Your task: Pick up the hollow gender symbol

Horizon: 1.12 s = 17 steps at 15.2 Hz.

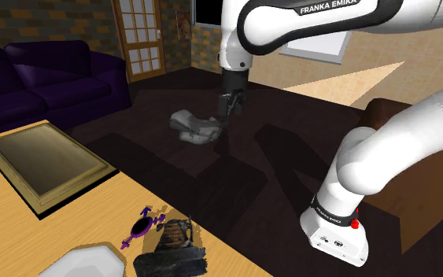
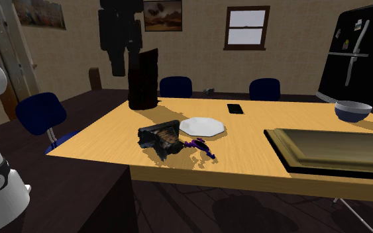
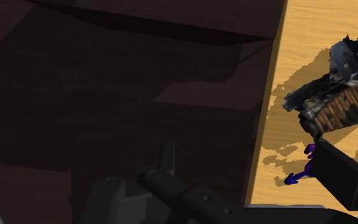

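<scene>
Light wooden table (image 2: 258, 165) with a beat-up black lump (image 2: 159, 138) near its edge and a white plate (image 2: 203, 125) right behind it. There's a flat framed tray (image 2: 330, 149) further along, a greyish bowl (image 2: 352, 110), a black phone (image 2: 235, 108) and a tall dark block (image 2: 143, 79). Blue chairs (image 2: 40, 112) sit around it, with a black fridge (image 2: 357, 53) in the corner. The shoulder view has a purple sofa (image 1: 46, 79).

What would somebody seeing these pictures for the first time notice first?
The big white arm sweeps across the shoulder view's right and top, its black gripper hanging over the dark floor, away from the wooden table. Near that table's edge lies a small purple gender symbol, beside a ragged dark object, with a white plate close by.
</scene>
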Available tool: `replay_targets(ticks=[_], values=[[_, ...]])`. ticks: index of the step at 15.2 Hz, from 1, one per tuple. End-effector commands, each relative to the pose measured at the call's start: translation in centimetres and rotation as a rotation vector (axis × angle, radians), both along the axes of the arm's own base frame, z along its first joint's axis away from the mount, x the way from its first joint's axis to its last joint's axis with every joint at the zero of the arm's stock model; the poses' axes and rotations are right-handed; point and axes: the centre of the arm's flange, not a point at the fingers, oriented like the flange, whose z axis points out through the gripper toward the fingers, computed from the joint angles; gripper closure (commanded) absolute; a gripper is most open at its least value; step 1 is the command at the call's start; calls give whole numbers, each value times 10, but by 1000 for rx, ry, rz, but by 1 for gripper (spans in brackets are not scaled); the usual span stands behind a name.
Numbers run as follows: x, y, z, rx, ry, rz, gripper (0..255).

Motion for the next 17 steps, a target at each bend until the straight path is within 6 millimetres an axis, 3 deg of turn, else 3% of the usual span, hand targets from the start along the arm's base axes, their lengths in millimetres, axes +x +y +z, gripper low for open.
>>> replay_targets(ticks=[1, 17], values=[[12, 17, -18, -1, 8, 17, 0], [86, 157, -168, -12, 83, 150, 0]])
